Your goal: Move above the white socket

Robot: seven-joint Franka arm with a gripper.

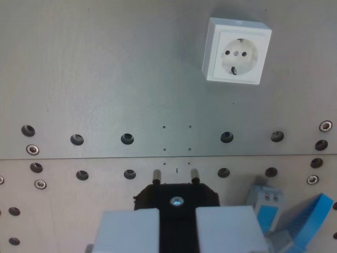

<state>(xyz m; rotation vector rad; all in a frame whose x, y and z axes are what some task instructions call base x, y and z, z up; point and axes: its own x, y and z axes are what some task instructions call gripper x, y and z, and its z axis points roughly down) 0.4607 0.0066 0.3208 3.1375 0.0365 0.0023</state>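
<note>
The gripper sat at the bottom middle of the wrist view, its two pale grey fingers reaching up from the lower edge. Between them was a black plug, clamped from both sides, so the jaws stood narrow and closed on it. The plug had a small silver screw in its face, and its two metal pins pointed up the picture, toward the far part of the plate. The camera looked nearly straight down on the work surface.

The socket lay in the upper right of the wrist view, well apart from the plug and off to the wrist view's right of it. It was a white, square box with a round recess in its face. Two dark pin holes showed inside the recess, with a small screw between them, and a dark mark showed near the lower rim of the recess. It was turned slightly out of line with the plate's edges. It rested on the grey metal plate.

A row of dark holes ran across the plate below the socket, and a second row ran across the paler board nearer the gripper. At the lower right, just beside the right finger, were blue and grey parts; what they were could not be told.
</note>
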